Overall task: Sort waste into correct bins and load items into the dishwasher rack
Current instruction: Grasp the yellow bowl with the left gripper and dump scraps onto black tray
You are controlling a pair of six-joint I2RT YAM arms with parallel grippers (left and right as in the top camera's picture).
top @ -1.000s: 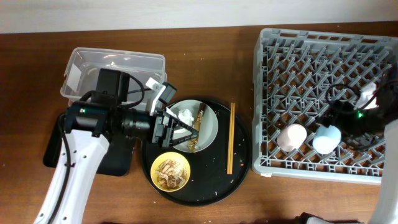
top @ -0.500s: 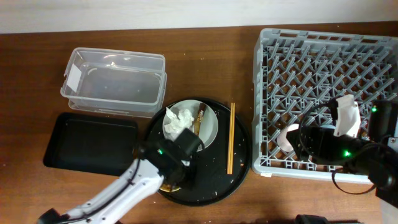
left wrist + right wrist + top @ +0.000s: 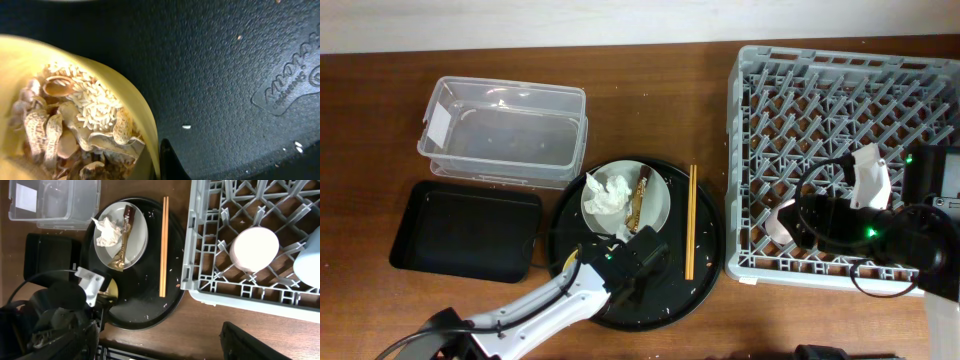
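Observation:
The small yellow bowl [image 3: 30,60] holds tan food scraps [image 3: 75,120] and rice, and stands on the round black tray [image 3: 705,260]. My left gripper [image 3: 625,262] covers it from above and is shut on its rim, with one dark finger [image 3: 168,161] just outside the wall. The grey-green plate [image 3: 657,208] carries the crumpled tissue [image 3: 607,192] and the brown-and-gold wrapper [image 3: 638,200]. Beside it lie the chopsticks [image 3: 691,222]. My right gripper [image 3: 812,225] hangs open over the dishwasher rack [image 3: 820,100], above the pink cup [image 3: 256,248] and blue cup [image 3: 309,262].
The clear tub [image 3: 505,132] stands at the back left, with the shallow black rectangular tray [image 3: 465,230] in front of it. Rice grains and crumbs are scattered over the round tray. The rack's left wall rises just right of the chopsticks.
My left gripper left the plate, came down over the yellow bowl and shut on its rim. The right arm moved left across the rack to above the cups.

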